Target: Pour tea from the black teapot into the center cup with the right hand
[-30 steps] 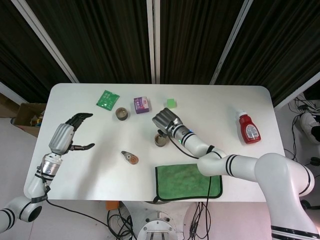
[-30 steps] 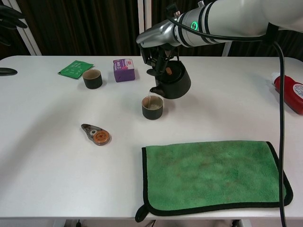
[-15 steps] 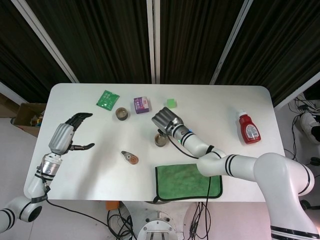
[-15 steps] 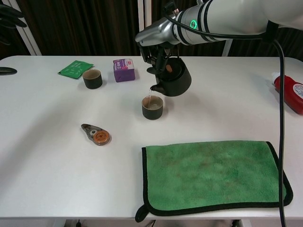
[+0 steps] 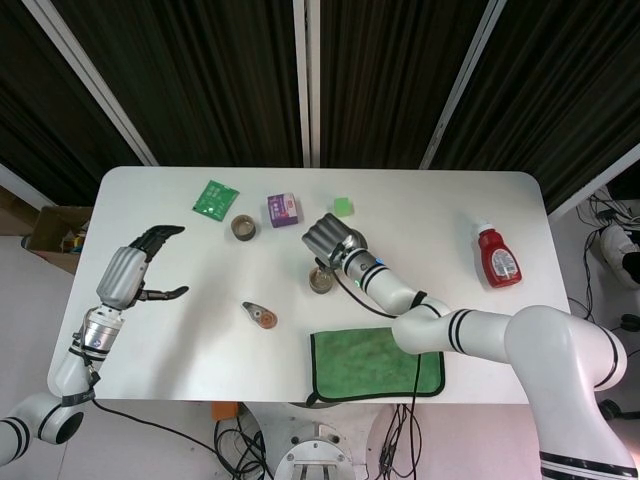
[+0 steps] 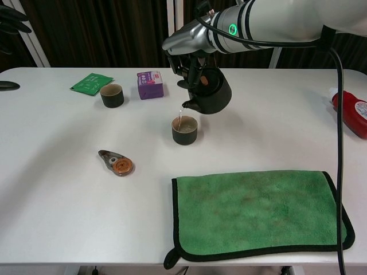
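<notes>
Teapot [image 6: 211, 95]: gripped by right hand [image 6: 184, 43], tilted, streaming into center cup [image 6: 185, 130].
Left hand [image 5: 140, 268]: far left, fingers spread, holding nothing.

A matt black teapot [image 6: 209, 96], gripped by the silvery, metallic-looking right hand [image 6: 184, 41], tilts over a dull brown, possibly ceramic cup [image 6: 185, 130] on the smooth white table [image 6: 69, 195]. Near the front edge lies a fuzzy green cloth [image 6: 258, 212]; a glossy red plastic bottle [image 6: 350, 111] rests by the right edge.

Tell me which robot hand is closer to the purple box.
The right. The right robot hand holds the black teapot just right of the purple box; the left robot hand hangs open far to the box's left, near the table edge.
</notes>
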Motion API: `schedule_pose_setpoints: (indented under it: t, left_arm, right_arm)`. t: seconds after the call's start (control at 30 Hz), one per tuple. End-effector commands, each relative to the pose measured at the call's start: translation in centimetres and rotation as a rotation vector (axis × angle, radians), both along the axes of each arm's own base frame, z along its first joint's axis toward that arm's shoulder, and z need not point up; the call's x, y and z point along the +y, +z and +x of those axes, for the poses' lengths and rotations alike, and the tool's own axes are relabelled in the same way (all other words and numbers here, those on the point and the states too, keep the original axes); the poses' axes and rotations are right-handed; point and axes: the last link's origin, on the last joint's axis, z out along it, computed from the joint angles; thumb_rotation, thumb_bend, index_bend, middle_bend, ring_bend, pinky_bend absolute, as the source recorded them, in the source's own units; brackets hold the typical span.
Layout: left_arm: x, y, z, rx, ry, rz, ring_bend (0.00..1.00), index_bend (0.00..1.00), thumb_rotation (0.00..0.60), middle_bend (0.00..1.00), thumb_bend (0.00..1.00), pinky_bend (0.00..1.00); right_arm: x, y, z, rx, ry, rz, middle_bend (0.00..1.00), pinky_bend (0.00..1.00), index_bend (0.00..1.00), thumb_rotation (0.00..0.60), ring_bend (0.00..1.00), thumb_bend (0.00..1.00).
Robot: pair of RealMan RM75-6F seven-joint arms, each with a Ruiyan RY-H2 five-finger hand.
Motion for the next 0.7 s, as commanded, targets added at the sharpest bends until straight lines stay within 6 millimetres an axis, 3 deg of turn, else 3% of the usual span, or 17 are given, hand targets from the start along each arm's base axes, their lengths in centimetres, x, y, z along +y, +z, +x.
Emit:
schedule_pose_setpoints:
  t: [0.03, 0.7]
  left_arm:
    - [0.0, 0.0, 0.0, 0.0, 0.0, 0.0, 0.16, 0.17, 0.6, 0.18, 0.06, 0.3]
    - [0.11, -0.01, 0.09, 0.004, 0.0, -0.004, 0.16, 0.17, 0.6, 0.18, 0.06, 0.3]
  right_arm:
    - [-0.01, 0.0, -0.02, 0.002, 0.001, -0.001, 0.94, 0.49, 1.0, 0.581, 0.78, 0.85]
    - [-0.14, 0.09, -0.81, -0.053, -0.06, 0.013, 0.95, 0.49, 1.0, 0.584, 0.78, 0.84]
